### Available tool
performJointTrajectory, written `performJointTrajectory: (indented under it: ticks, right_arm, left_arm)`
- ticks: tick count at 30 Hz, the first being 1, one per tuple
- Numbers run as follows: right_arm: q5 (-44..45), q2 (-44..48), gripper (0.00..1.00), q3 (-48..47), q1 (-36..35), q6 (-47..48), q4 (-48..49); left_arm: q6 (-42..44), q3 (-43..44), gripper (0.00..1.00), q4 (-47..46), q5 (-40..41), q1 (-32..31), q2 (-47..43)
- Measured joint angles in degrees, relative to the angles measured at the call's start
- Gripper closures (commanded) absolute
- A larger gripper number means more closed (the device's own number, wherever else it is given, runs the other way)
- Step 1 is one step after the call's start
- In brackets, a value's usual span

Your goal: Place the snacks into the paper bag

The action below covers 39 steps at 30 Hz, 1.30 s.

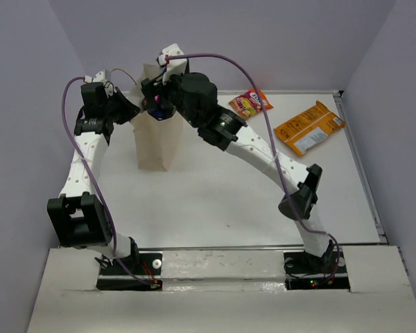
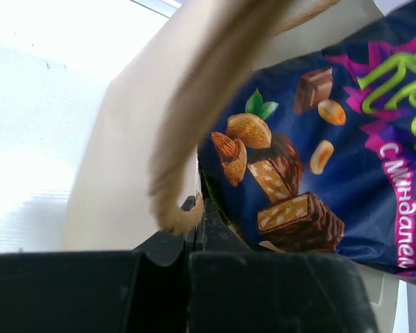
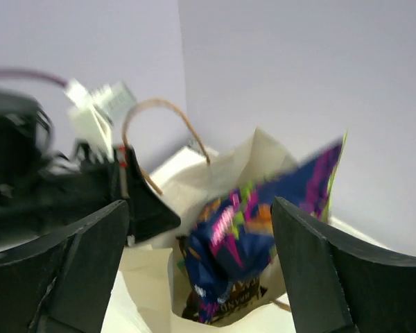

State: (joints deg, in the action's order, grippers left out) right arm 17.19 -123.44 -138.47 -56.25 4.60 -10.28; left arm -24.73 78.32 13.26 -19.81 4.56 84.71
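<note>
Right hand [image 3: 200, 208] (spread) over paper bag [image 3: 149, 284], purple packet [image 3: 243, 222] poking out.

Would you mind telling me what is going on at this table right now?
The two arms are packing snack packets into a paper bag. The left end effector looks clamped on the bag's rim beside a handle. The right end effector hangs open over the mouth, with the purple packet blurred in the opening and a dark brown packet showing beneath it. The red-orange packet and the orange packet lie on the table, right of the bag.
</note>
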Motion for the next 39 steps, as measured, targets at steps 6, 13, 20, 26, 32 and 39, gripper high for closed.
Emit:
performJointTrajectory:
  ticks: [6,13,20,26,32,39]
  right_arm:
    - [0.90,15.74,0.26,6.82,1.60,-3.28,3.74]
    - [5.64,20.55,0.10,14.75,10.21,-15.13,3.32]
    - [3.39,19.06,0.15,22.23,15.34,-22.67,-6.08]
    - [1.55,20.20,0.15,28.85,18.71,-28.44,-13.07]
    - [-5.42,22.58,0.24,32.57,18.36,-31.58,-16.81]
    - [-12.81,22.49,0.86,35.04,18.29,-36.41,-16.83]
  left_arm:
    - [-0.24,0.00,1.00,-0.17,-1.01,-0.07,0.22]
    - [-0.28,0.00,1.00,-0.07,-2.34,-0.63,0.42]
    - [-2.56,0.96,1.00,-0.20,-5.07,0.07,1.79]
    - [-2.91,1.03,1.00,-0.22,-4.85,0.07,2.05]
    - [-2.89,1.03,1.00,-0.17,-4.57,0.07,2.08]
    - [-2.86,1.01,1.00,-0.17,-4.52,0.07,2.08]
